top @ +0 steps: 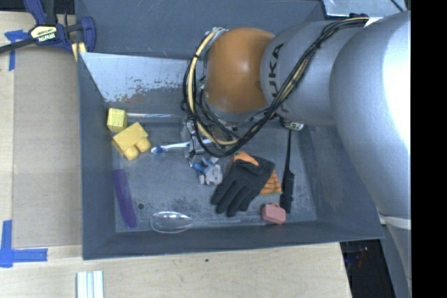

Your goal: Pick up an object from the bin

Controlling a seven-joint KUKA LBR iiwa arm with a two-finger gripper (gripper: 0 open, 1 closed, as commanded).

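My gripper [198, 147] hangs low in the middle of the bin, mostly covered by the arm's wrist. A thin blue and white stick [167, 148], like a toothbrush, lies flat and runs from the gripper's left side towards the yellow pieces. Right below the gripper lies a small blue and white object [207, 171], too small to name. A black glove with orange patches [242, 185] lies just to the lower right, touching that small object. Whether anything is gripped is hidden.
Two yellow blocks [128, 136] sit at the left. A purple strip [124, 199] lies along the left floor, a clear plastic spoon [170, 221] by the front wall. A pink block [273, 213] and a black pen-like stick [286, 181] lie at the right front.
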